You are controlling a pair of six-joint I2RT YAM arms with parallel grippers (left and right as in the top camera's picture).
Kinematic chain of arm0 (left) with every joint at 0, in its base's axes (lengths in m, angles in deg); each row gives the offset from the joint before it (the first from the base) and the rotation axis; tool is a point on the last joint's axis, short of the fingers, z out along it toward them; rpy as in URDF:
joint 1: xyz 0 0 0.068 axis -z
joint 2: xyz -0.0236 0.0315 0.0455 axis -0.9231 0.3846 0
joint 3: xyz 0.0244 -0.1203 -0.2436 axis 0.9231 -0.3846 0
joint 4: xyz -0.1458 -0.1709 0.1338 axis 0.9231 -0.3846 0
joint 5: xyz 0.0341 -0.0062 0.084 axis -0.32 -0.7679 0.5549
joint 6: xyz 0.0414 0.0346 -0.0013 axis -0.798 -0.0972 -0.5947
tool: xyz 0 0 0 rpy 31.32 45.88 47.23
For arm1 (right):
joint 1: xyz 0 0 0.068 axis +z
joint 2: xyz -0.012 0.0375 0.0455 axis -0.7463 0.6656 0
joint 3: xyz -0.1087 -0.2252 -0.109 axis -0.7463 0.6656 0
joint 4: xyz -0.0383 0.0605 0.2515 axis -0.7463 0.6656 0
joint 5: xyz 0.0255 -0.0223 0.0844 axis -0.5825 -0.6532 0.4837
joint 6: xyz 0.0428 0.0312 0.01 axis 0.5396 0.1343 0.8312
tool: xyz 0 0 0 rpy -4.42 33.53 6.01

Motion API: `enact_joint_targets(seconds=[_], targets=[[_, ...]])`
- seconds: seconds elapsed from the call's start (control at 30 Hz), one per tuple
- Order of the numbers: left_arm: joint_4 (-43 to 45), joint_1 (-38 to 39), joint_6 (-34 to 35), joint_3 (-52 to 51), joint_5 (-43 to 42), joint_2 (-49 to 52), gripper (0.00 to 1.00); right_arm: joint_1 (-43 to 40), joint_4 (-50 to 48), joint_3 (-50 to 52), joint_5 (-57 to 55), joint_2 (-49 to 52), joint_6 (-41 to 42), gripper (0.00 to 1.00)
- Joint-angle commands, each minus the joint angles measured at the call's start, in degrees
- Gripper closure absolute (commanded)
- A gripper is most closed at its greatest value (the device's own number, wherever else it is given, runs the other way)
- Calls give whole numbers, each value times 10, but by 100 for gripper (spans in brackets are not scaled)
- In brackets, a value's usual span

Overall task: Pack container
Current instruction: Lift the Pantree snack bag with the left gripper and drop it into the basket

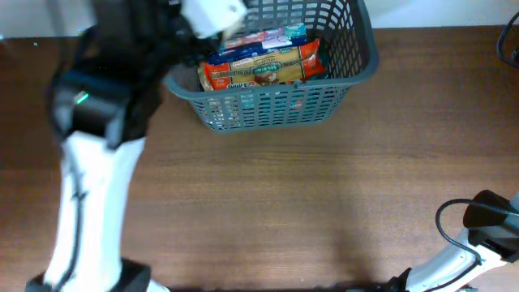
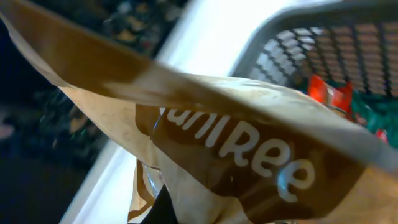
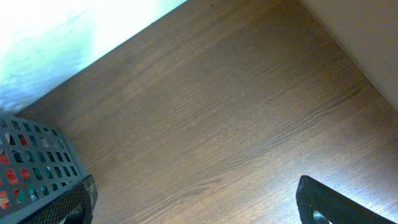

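Note:
The dark grey basket stands at the far middle of the table, with an orange pasta packet and a lighter packet inside. My left arm reaches over its far left corner, and the wrist hides the fingers. In the left wrist view a brown packet with white lettering fills the frame, held in my left gripper beside the basket rim. My right gripper is open and empty over bare wood; only part of that arm shows at the front right in the overhead view.
The basket's corner shows at the left of the right wrist view. A black cable loops near the right arm. The table's far edge meets a pale wall.

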Motion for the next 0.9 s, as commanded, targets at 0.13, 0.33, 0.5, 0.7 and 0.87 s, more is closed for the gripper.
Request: enact_joint_targets(seconds=[0.13, 0.33, 0.5, 0.7, 0.87], targets=[[13, 8, -80, -5, -29, 174, 98, -2, -1, -7, 3, 2, 4, 1], [12, 8, -23, -5, -28, 255, 1, -2, -1, -7, 3, 2, 4, 1], [20, 8, 30, 18, 7, 235, 1, -2, -1, -7, 3, 2, 4, 1], [7, 7, 172, 92, 188, 165, 1, -2, -1, -7, 3, 2, 4, 1], [-29, -9, 241, 117, 255, 94, 1, -2, -1, -7, 3, 2, 4, 1]])
